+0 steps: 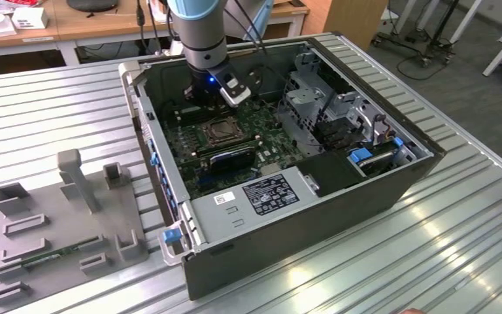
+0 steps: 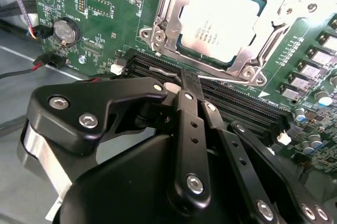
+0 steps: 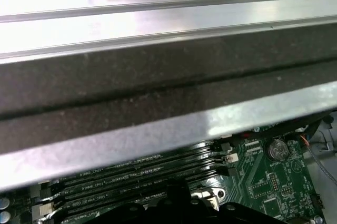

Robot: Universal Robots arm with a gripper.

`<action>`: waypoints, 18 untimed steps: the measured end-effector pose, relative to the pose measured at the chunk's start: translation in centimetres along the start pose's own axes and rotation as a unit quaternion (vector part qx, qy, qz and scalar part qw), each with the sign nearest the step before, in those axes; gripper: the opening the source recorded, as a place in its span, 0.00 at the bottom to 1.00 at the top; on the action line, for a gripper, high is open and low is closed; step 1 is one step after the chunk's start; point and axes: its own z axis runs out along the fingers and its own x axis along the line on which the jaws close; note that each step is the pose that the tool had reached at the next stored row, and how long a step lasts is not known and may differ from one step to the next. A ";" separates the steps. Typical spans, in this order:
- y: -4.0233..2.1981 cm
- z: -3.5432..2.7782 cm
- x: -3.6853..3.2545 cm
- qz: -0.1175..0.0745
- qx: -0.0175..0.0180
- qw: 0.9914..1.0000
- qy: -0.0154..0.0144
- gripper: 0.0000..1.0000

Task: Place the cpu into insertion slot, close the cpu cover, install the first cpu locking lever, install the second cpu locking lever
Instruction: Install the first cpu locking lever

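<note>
**Hand low inside the open case**

The hand [image 2: 185, 79], fingers drawn together with nothing visibly pinched, hovers over black memory slots [image 2: 247, 103], upper centre of the exterior view. Just beside it the cpu [image 2: 221, 21] sits in the insertion slot [image 1: 219, 133] under the lowered cpu cover [image 2: 276, 18]. The case [image 1: 321, 216] stands on a ribbed metal table [image 1: 425, 248]. Wooden desks [image 1: 85, 23] fill the upper left, grey floor [image 1: 460, 65] the upper right.

Open computer case [image 1: 338, 203] on slatted metal table [image 1: 443, 261] | grey fixture plate [image 1: 59, 235] beside the case, on the exterior view's left | silver labelled box [image 1: 255, 196], probably a power supply, inside case | wooden desks [image 1: 85, 23] beyond case
</note>
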 end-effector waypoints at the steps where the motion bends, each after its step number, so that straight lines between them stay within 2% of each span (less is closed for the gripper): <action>1: 0.04 0.01 0.01 0.000 0.000 1.000 0.000 0.11; 18: 0.21 0.11 0.07 0.001 -0.001 1.000 0.000 0.11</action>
